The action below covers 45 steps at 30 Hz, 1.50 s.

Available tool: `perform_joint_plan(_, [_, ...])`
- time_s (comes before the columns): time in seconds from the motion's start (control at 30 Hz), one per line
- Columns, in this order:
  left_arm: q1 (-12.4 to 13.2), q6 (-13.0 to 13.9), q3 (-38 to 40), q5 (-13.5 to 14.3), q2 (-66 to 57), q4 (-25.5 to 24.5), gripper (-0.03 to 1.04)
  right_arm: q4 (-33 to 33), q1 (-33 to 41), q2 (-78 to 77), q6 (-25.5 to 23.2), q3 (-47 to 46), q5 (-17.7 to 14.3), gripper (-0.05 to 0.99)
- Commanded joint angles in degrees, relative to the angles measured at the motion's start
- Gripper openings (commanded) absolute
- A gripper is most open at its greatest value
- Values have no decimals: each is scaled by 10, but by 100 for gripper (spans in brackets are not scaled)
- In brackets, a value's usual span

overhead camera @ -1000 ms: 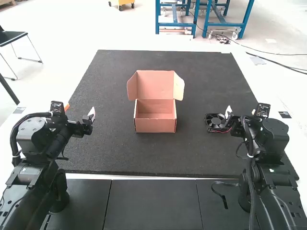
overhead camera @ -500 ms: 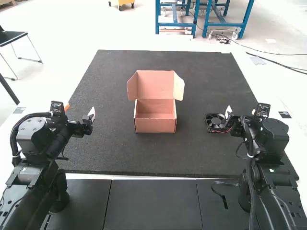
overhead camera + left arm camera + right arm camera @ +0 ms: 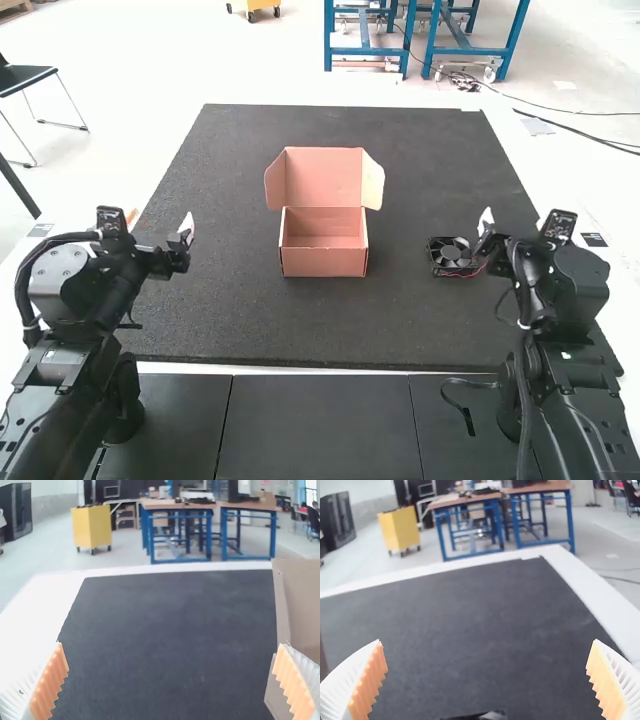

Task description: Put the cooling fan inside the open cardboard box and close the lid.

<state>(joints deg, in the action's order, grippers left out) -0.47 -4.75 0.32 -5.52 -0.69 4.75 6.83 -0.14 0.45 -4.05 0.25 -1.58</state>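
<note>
Right pincer (image 3: 485, 649) higher, wide open, empty

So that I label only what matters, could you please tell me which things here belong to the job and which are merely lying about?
For the job:
- cooling fan, on the mat beside the right gripper
- open cardboard box, its lid standing up

Just there:
- black mat
- white table beneath it
</note>
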Motion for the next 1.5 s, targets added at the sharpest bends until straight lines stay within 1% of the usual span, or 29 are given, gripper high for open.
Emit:
perform_joint_plan(0.0, [12, -9, -3, 20, 7, 28, 97, 20, -9, -4, -7, -4, -4, 91])
perform_joint_plan(0.07, [16, -8, 4, 21, 5, 35, 97, 50, -9, -2, -7, -3, 9, 91])
perform_joint_plan(0.2, [20, -9, 32, 23, -10, 37, 97, 57, -9, 14, -7, 19, 18, 91])
perform_joint_plan(0.3, [19, -8, 63, 24, -52, 41, 96, 64, -9, 57, -7, 48, 19, 91])
perform_joint_plan(0.5, [19, -10, 142, 20, -191, 60, 96, 79, -11, 217, -8, 135, 7, 91])
perform_joint_plan(0.6, [20, -15, 190, 19, -259, 54, 97, 64, -10, 293, -13, 190, 3, 91])
perform_joint_plan(0.7, [20, -22, 250, 22, -331, 28, 97, 13, -11, 357, -27, 263, 4, 91])
perform_joint_plan(0.77, [23, -21, 291, 24, -374, -13, 97, -20, -11, 399, -40, 309, 2, 91])
perform_joint_plan(0.83, [28, -11, 325, 23, -416, -47, 97, -72, -12, 439, -48, 359, 2, 91])
perform_joint_plan(0.9, [32, -8, 351, 22, -458, -70, 97, -118, -12, 475, -53, 400, 0, 91])
perform_joint_plan(0.97, [34, -8, 377, 21, -501, -79, 97, -149, -11, 506, -53, 430, 0, 91])
perform_joint_plan(1.03, [29, -6, 402, -5, -549, -89, 97, -171, -8, 527, -51, 454, 4, 91])
perform_joint_plan(1.07, [30, -6, 418, -5, -569, -88, 97, -173, -7, 535, -43, 462, 4, 91])
perform_joint_plan(1.1, [31, -5, 435, -18, -586, -101, 97, -174, -6, 545, -24, 465, -7, 91])
perform_joint_plan(1.13, [29, -6, 450, -38, -606, -117, 97, -174, -6, 555, -7, 466, -20, 91])
perform_joint_plan(1.17, [28, -7, 462, -45, -622, -129, 97, -176, -7, 567, 12, 466, -21, 91])
perform_joint_plan(1.2, [28, -7, 471, -61, -635, -137, 97, -178, -8, 578, 28, 462, -21, 91])
perform_joint_plan(1.23, [25, -7, 477, -82, -644, -138, 97, -190, -9, 591, 33, 463, -23, 91])
perform_joint_plan(1.3, [13, -10, 483, -83, -662, -129, 97, -212, -12, 621, 34, 468, -43, 91])
perform_joint_plan(1.43, [-24, -11, 486, -81, -689, -120, 97, -244, -13, 689, 93, 472, -53, 91])
perform_joint_plan(1.47, [-33, -11, 485, -81, -691, -114, 97, -255, -12, 710, 113, 476, -63, 91])
